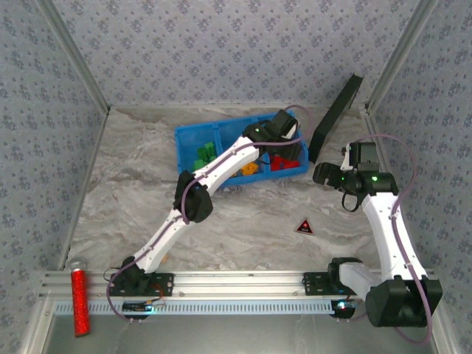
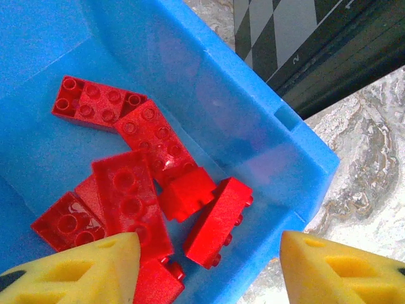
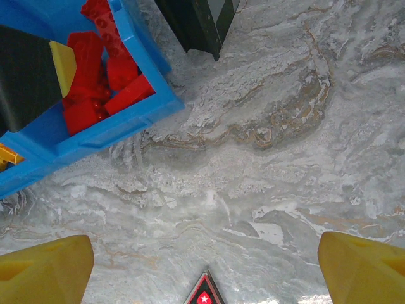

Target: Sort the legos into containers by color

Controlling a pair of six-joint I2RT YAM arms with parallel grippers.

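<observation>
In the top external view, the blue bin (image 1: 193, 137) is seen at the far middle of the table (image 1: 243, 214); green legos (image 1: 205, 155) lie in its left compartment, orange-yellow legos (image 1: 251, 169) in the middle one and red legos (image 1: 280, 164) in the right one. The left gripper (image 1: 286, 144) is held over the right compartment; the right gripper (image 1: 356, 158) is held above the table, right of the bin and apart from it. A black panel (image 1: 335, 118) is propped just right of the bin; a black triangle (image 1: 304, 227) lies nearer, and a red glittery cylinder (image 1: 79, 302) lies at the near left edge.

In the left wrist view, the left gripper's yellow fingers (image 2: 69, 269) are seen parted with nothing between them; the red legos are piled loosely below, inside the bin's end compartment; the black panel stands beyond the bin wall.

In the right wrist view, the right gripper's fingers (image 3: 44, 272) are spread wide and empty over bare table; the black triangle is seen between them at the near edge; the bin's red compartment is seen at the far left, and one yellow finger of the left gripper is seen above the bricks.
</observation>
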